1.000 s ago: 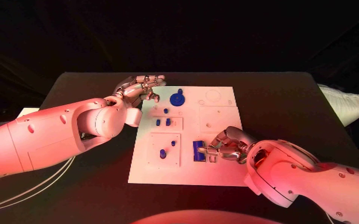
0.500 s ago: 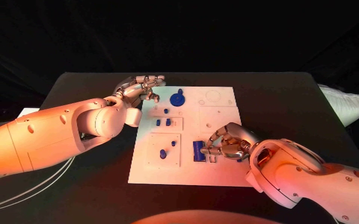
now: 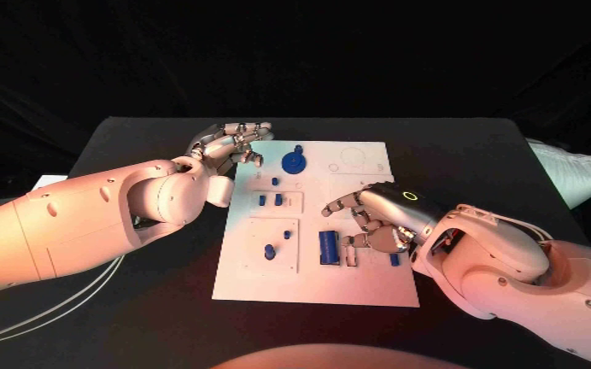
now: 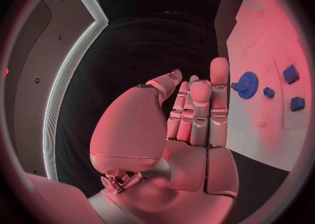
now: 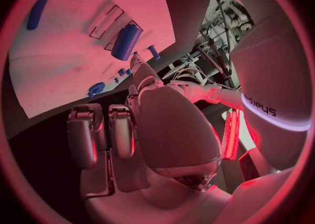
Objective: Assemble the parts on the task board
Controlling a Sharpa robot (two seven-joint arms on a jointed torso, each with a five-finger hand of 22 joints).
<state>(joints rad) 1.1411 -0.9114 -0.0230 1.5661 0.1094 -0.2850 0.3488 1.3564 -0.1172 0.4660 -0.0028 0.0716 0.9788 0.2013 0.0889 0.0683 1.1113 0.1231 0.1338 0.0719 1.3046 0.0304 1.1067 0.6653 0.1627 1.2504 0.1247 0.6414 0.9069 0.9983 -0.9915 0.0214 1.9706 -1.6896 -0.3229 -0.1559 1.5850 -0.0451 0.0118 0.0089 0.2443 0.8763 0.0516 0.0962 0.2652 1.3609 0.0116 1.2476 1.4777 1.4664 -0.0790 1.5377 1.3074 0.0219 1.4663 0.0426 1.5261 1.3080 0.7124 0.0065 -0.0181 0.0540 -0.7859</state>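
Since a second ago the right robot hand [image 3: 376, 215] has lifted off the blue block [image 3: 329, 247] and drawn back toward 3 o'clock, so the block now shows whole on the white board [image 3: 370, 288], lying lengthwise in its recess. That hand hangs above the board's right half with its fingers [image 3: 345, 207] spread and curved downward, released, with nothing seen between them. Just beside it, at about 4 o'clock from the block, a small blue piece [image 3: 394, 259] shows under the fingers; whether a finger touches it cannot be told. The wrist camera on that arm looks down past the palm at the same block [image 5: 126, 41] and at a small peg [image 5: 154, 52] close by it.

Farther in, at 9 o'clock from the block, a small oval part [image 3: 269, 252] and a smaller peg [image 3: 286, 235] sit in the left panel as before. Beyond them two short blue pieces [image 3: 269, 201] stand side by side in a framed recess.

At the far end the blue gear [image 3: 293, 162] rests on the board, unmoved. The left robot hand [image 3: 231, 145] has stayed at the board's far left corner above the black worktop [image 3: 136, 143], fingers straight and close together, holding nothing, just beside the gear but apart from it.
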